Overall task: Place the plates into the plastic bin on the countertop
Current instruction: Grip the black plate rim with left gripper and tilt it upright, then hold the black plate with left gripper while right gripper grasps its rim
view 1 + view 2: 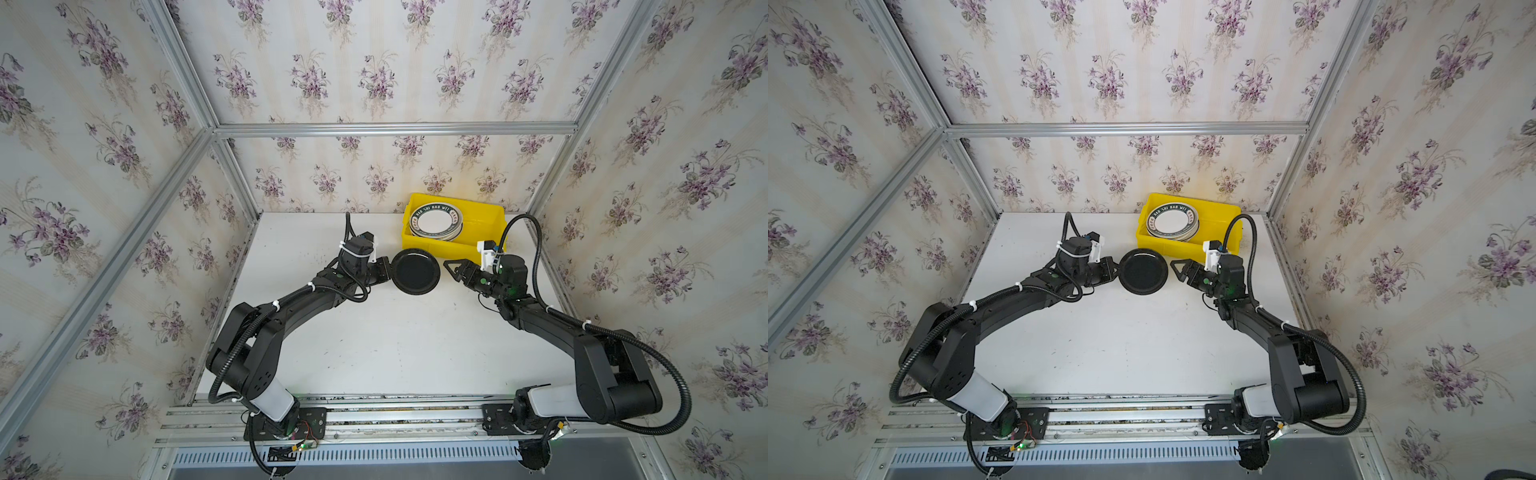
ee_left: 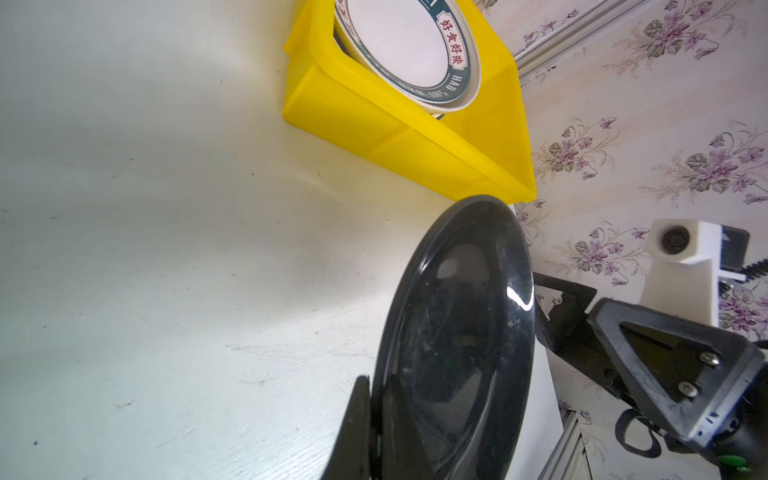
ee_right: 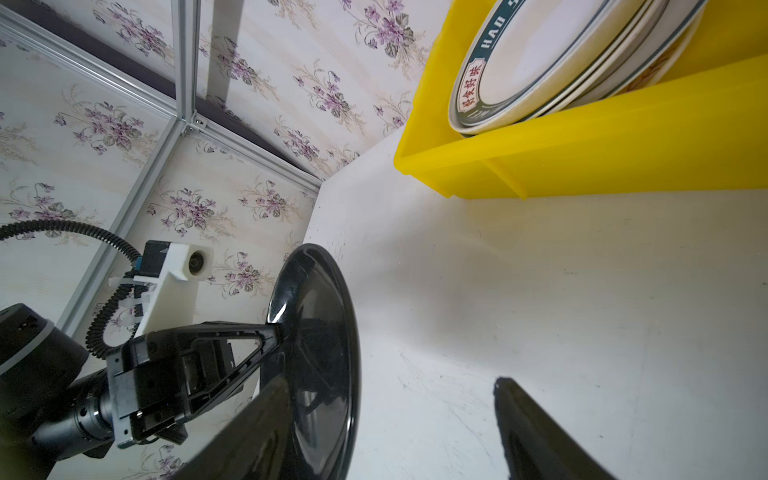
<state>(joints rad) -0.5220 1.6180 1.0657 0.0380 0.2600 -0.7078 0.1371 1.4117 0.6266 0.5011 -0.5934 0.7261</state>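
Observation:
A black plate (image 1: pixel 415 272) (image 1: pixel 1143 271) hangs tilted above the white countertop (image 1: pixel 395 340). My left gripper (image 1: pixel 387 270) (image 2: pixel 378 386) is shut on its left rim. My right gripper (image 1: pixel 450 272) (image 3: pixel 390 386) stands open at the plate's right rim (image 3: pixel 353 374), which lies just beyond its fingertips. The yellow plastic bin (image 1: pixel 482 208) (image 1: pixel 1221 205) sits at the back right. It holds a stack of plates, and the top one (image 1: pixel 434 222) (image 2: pixel 407 41) (image 3: pixel 540 62) is white with a dark lettered rim.
Aluminium rails and floral walls close in the countertop at the left, back and right. The bin's near wall (image 2: pixel 374 124) (image 3: pixel 623 145) stands just behind the black plate. Both arm bases sit on the front rail (image 1: pixel 395 415).

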